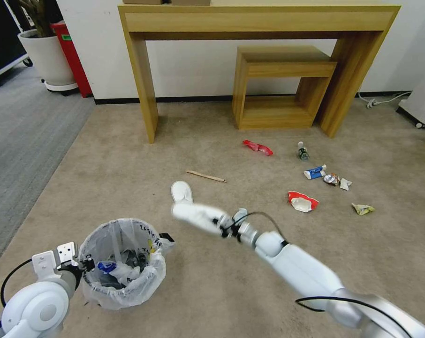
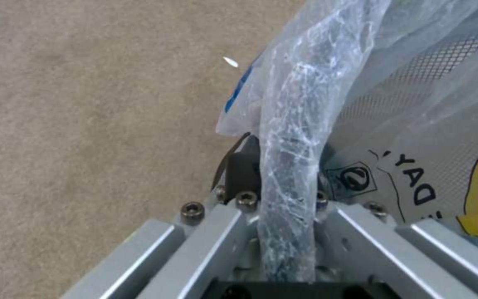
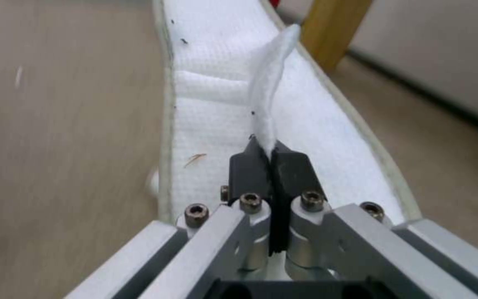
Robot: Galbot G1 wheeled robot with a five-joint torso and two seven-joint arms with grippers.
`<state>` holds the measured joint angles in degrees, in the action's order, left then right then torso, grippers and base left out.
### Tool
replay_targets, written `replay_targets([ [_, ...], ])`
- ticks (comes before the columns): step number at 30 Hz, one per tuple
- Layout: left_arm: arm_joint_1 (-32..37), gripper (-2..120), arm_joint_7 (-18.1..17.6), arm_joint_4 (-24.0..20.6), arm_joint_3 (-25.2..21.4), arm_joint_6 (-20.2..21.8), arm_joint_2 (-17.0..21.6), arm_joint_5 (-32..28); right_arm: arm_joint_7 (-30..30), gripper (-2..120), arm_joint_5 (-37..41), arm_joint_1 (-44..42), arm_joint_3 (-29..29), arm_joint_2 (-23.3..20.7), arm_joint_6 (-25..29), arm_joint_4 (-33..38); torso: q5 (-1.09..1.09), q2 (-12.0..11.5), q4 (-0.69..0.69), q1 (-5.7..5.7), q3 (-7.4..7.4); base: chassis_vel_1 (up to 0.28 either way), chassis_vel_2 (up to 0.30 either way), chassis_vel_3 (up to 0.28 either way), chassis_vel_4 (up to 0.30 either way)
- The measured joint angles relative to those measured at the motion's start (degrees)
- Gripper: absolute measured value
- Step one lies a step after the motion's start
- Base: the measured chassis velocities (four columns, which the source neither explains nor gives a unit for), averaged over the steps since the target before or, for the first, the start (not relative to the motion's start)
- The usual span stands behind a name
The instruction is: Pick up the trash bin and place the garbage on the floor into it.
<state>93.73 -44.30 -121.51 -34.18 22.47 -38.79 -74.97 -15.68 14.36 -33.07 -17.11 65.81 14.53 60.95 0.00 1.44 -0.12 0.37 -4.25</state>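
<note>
Left pincer (image 2: 283, 182) grips the bagged rim of the trash bin (image 1: 123, 263), a small round bin with a crinkled clear liner, litter inside, at the near left. Right pincer (image 3: 272, 160) is clamped shut on a fold of a white slipper (image 3: 222, 108), held above the carpet. Beyond lies a second slipper (image 1: 181, 191), one wooden stick (image 1: 206, 176), then a red wrapper (image 1: 257, 147), a bottle (image 1: 303, 152), a blue-white packet (image 1: 314, 172), a crushed can (image 1: 331, 178) and a red-white cup (image 1: 302, 201). Farthest stands a wooden console (image 1: 259, 21).
</note>
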Motion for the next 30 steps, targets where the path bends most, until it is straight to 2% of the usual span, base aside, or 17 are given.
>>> replay_targets([
  [1, 0.00, 0, -0.01, -0.18, 0.00, -0.03, 0.01, -0.33, -0.01, 0, 3.90, -0.95, 2.33, -3.14, 0.32, 5.89, 0.02, 0.00, -0.02, 0.00, 0.00, 0.000, 0.000, 0.000, 0.000],
  [2, 0.00, 0, -0.01, -0.18, 0.00, -0.03, 0.01, -0.33, -0.01, 0, 3.90, -0.95, 2.33, -3.14, 0.32, 5.89, 0.02, 0.00, -0.02, 0.00, 0.00, 0.000, 0.000, 0.000, 0.000],
  [5, -0.44, 0, -0.22, -0.38, 0.10, -0.06, 0.22, -1.33, -3.10, 0, 13.87, -2.62, 3.80, -8.15, 1.44, 16.69, 0.02, 0.00, 0.00, 0.00, 0.00, 0.000, 0.000, 0.000, 0.000],
  [6, -0.44, 0, -0.22, -0.38, 0.10, -0.06, 0.22, -1.33, -3.10, 0, 13.87, -2.62, 3.80, -8.15, 1.44, 16.69, 0.02, 0.00, 0.00, 0.00, 0.00, 0.000, 0.000, 0.000, 0.000],
  [9, -0.96, 0, -0.39, -0.38, 0.29, -0.25, 0.38, -2.14, -7.57, 0, 21.73, -3.69, 2.93, -9.54, 1.36, 24.05, 0.01, 0.00, -0.01, 0.00, 0.00, 0.000, 0.000, 0.000, 0.000],
  [10, -0.96, 0, -0.39, -0.38, 0.29, -0.25, 0.38, -2.14, -7.57, 0, 21.73, -3.69, 2.93, -9.54, 1.36, 24.05, 0.01, 0.00, -0.01, 0.00, 0.00, 0.000, 0.000, 0.000, 0.000],
  [14, -1.28, 0, -0.83, 0.05, 0.53, -0.44, 0.42, -2.66, -8.34, 0, 28.90, -3.31, -2.35, -9.17, -0.59, 32.54, 0.01, 0.00, 0.00, 0.00, 0.00, 0.000, 0.000, 0.000, 0.000],
  [19, -1.33, 0, -0.91, 0.01, 0.57, -0.48, 0.33, -2.89, -8.52, 0, 30.41, -0.70, -7.96, -7.68, -1.35, 34.16, 0.00, 0.00, 0.00, -0.01, 0.00, 0.000, 0.000, 0.000, 0.000],
  [22, -1.49, 0, -1.16, -0.07, 0.77, -0.55, -0.34, -2.91, -8.11, 0, 30.64, 2.04, -13.59, -4.61, -1.48, 32.32, 0.00, 0.00, 0.00, 0.00, 0.00, 0.000, 0.000, 0.000, 0.000],
  [23, -1.49, 0, -1.16, -0.07, 0.77, -0.55, -0.34, -2.91, -8.11, 0, 30.64, 2.04, -13.59, -4.61, -1.48, 32.32, 0.00, 0.00, 0.00, 0.00, 0.00, 0.000, 0.000, 0.000, 0.000],
  [27, -1.24, 0, -1.62, -0.70, 1.01, -0.56, -1.44, -2.63, -7.35, 0, 30.39, 4.85, -19.81, 2.11, -1.47, 27.42, -0.02, 0.00, 0.01, 0.00, 0.00, 0.000, 0.000, 0.000, 0.000],
  [28, -1.24, 0, -1.62, -0.70, 1.01, -0.56, -1.44, -2.63, -7.35, 0, 30.39, 4.85, -19.81, 2.11, -1.47, 27.42, -0.02, 0.00, 0.01, 0.00, 0.00, 0.000, 0.000, 0.000, 0.000],
  [30, -0.80, 0, -1.97, -1.18, 0.90, -0.56, -1.85, -2.48, -6.80, 0, 30.02, 5.30, -22.11, 5.63, -1.40, 24.76, -0.01, 0.00, 0.02, 0.00, 0.00, 0.000, 0.000, 0.000, 0.000],
])
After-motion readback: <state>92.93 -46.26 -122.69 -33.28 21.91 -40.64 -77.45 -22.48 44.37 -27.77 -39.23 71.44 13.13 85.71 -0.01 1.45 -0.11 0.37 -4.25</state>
